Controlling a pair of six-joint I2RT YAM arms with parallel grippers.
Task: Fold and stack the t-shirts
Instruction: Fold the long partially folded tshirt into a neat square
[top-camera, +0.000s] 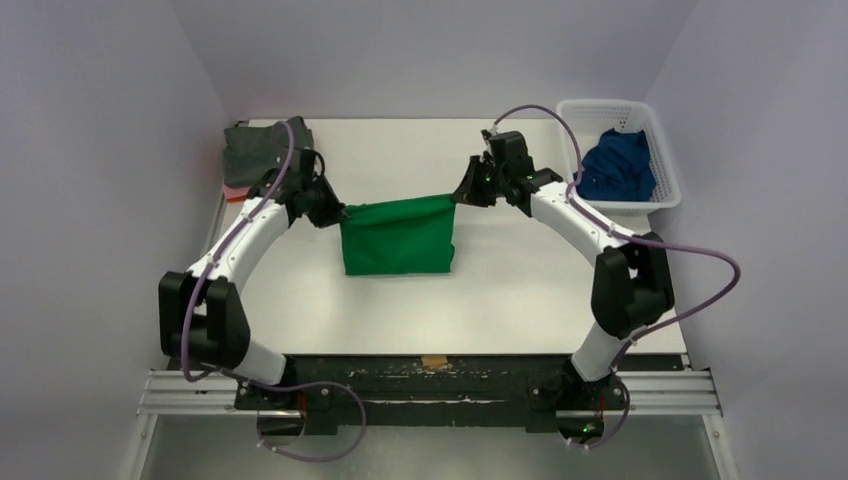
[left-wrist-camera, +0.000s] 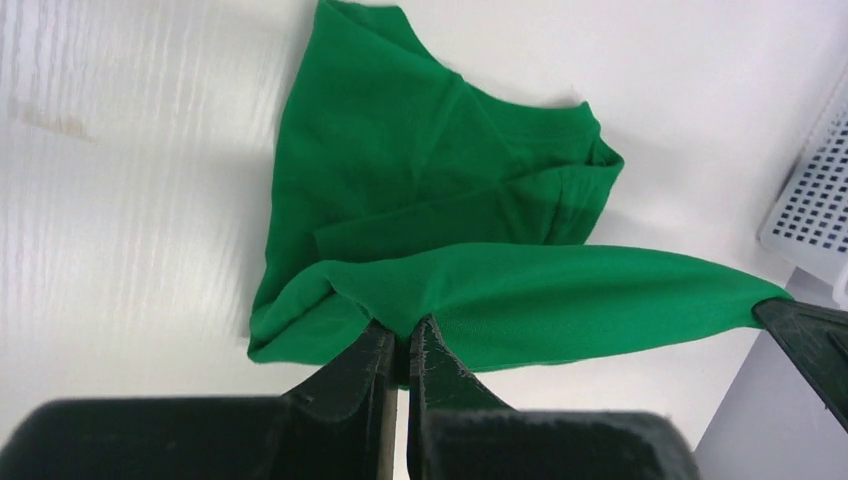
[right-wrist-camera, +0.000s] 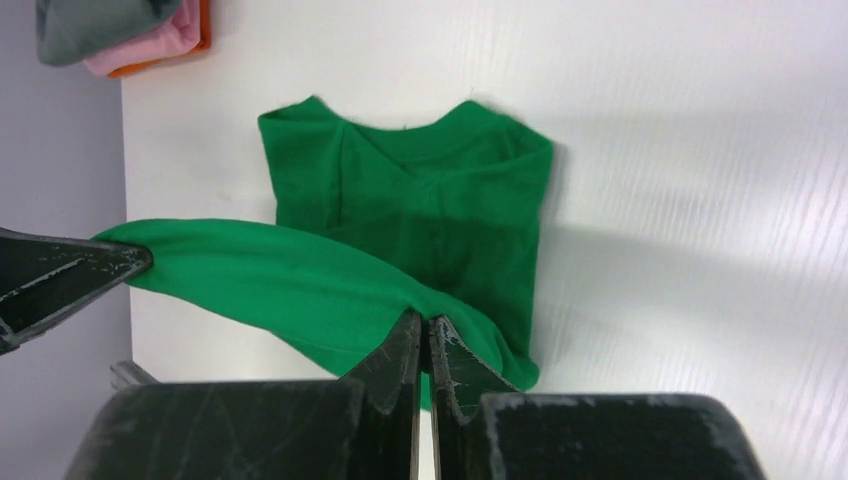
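Observation:
A bright green t-shirt lies partly folded on the middle of the white table. Its far edge is lifted and stretched between my two grippers. My left gripper is shut on the left corner of that edge; in the left wrist view cloth is pinched between the tips. My right gripper is shut on the right corner, seen in the right wrist view. The rest of the green shirt rests on the table. A stack of folded dark grey, pink and orange shirts sits at the far left.
A white lattice basket stands at the far right with a royal blue shirt in it. The stack also shows in the right wrist view. The basket corner shows in the left wrist view.

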